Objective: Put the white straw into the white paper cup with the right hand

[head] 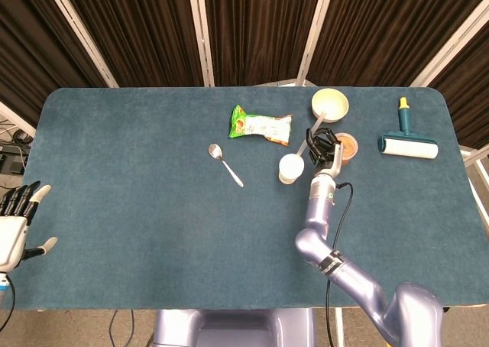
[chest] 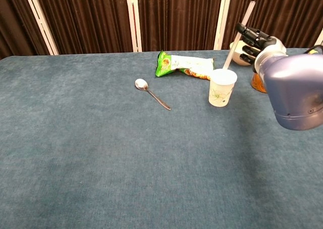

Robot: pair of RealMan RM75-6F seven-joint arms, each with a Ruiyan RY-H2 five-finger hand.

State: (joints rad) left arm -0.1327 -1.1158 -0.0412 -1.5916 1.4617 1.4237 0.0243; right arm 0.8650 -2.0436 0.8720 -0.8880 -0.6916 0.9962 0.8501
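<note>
The white paper cup (head: 290, 168) (chest: 222, 87) stands upright right of the table's middle. My right hand (head: 322, 145) (chest: 251, 39) hovers just right of and above it, gripping the white straw (chest: 237, 35) (head: 308, 140). The straw slants up to the right, and its lower end is at the cup's rim; whether the tip is inside the cup is unclear. My left hand (head: 18, 223) shows only in the head view, at the far left edge off the table, fingers spread and holding nothing.
A green snack packet (head: 260, 124) lies behind the cup and a metal spoon (head: 225, 163) to its left. A cream bowl (head: 329, 102), an orange-filled clear tub (head: 346, 145) and a lint roller (head: 409, 142) sit at the back right.
</note>
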